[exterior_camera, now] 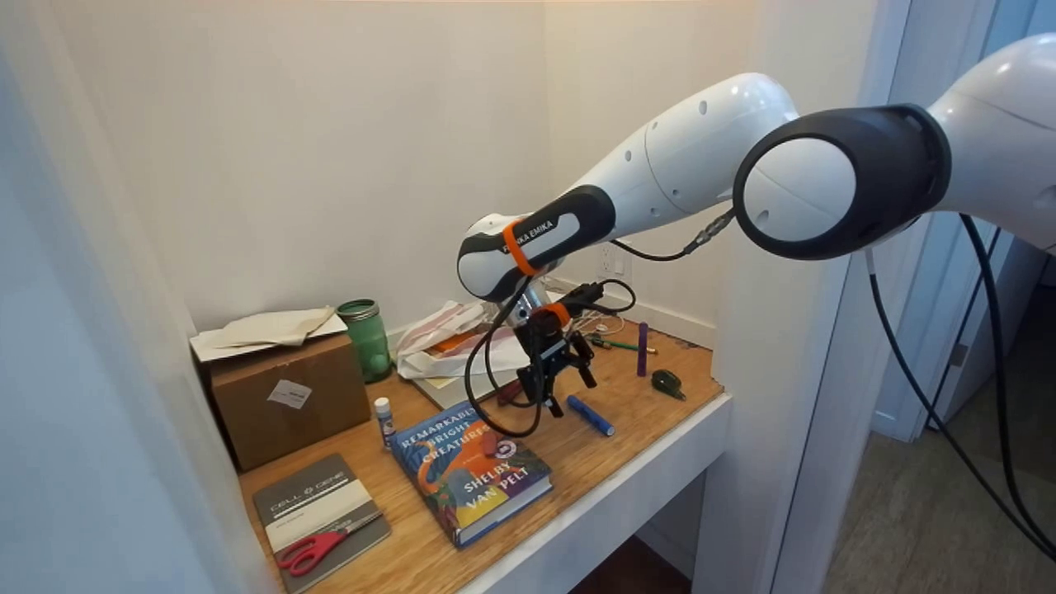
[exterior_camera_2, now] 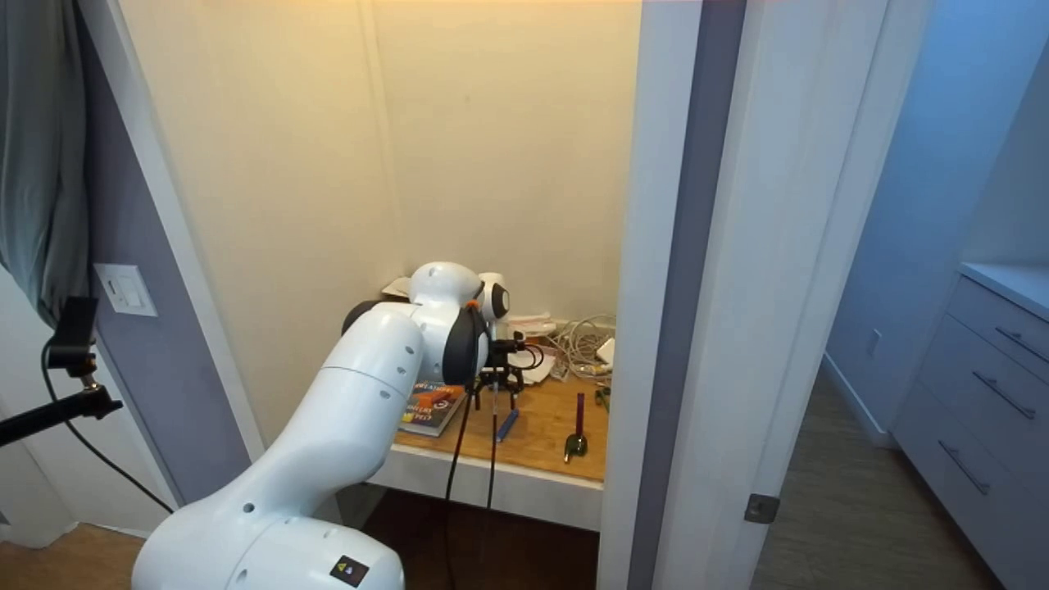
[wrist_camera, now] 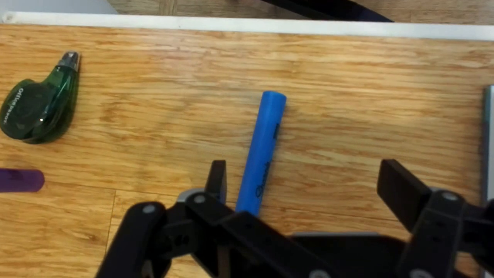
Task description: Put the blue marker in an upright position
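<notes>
Jaws are spread wide in the wrist view, and lettering [wrist_camera: 263, 179] is caught on one blue marker [wrist_camera: 261, 152], laid on the counter [wrist_camera: 154, 116]! Only in an exterior view is one notebook [exterior_camera: 312, 511] shown; only in an exterior view, three drawer handles [exterior_camera_2: 1004, 395].

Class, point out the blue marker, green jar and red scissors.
Blue marker [wrist_camera: 261, 154]: in the wrist view, mid-body.
Green jar [exterior_camera: 367, 342]: in an exterior view, side wall.
Red scissors [exterior_camera: 330, 540]: in an exterior view, handle.

Slim blue cylindrical plastic marker [wrist_camera: 262, 150]: dark lettering along its side; one end hidden in the wrist view
Marker's pose: lying flat on its side
Marker's spot: light-brown wooden tabletop [wrist_camera: 347, 116], opposite end pointing toward the white edge [wrist_camera: 247, 24]
</notes>
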Action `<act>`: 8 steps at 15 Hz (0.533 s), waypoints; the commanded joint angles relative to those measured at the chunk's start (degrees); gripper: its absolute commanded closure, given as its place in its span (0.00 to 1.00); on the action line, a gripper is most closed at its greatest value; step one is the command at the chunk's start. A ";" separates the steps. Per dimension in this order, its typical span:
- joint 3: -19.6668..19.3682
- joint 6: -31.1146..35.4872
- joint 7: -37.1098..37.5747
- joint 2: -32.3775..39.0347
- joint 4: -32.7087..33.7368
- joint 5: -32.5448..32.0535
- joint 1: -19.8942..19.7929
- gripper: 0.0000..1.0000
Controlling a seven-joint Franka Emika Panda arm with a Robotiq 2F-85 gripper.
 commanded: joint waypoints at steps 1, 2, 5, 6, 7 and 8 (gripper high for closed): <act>-1.04 -0.27 -1.42 3.61 5.79 1.66 0.63 0.00; -1.11 -0.34 -1.46 4.14 6.65 1.71 0.64 0.00; 0.02 -0.32 -0.94 5.23 7.85 0.42 -0.16 0.00; -0.02 -0.33 -0.86 5.56 8.22 0.42 -0.24 0.00; -0.03 -0.11 -0.79 5.90 8.56 0.44 -0.39 0.00; -0.02 0.21 -0.59 6.08 8.70 0.49 -0.50 0.02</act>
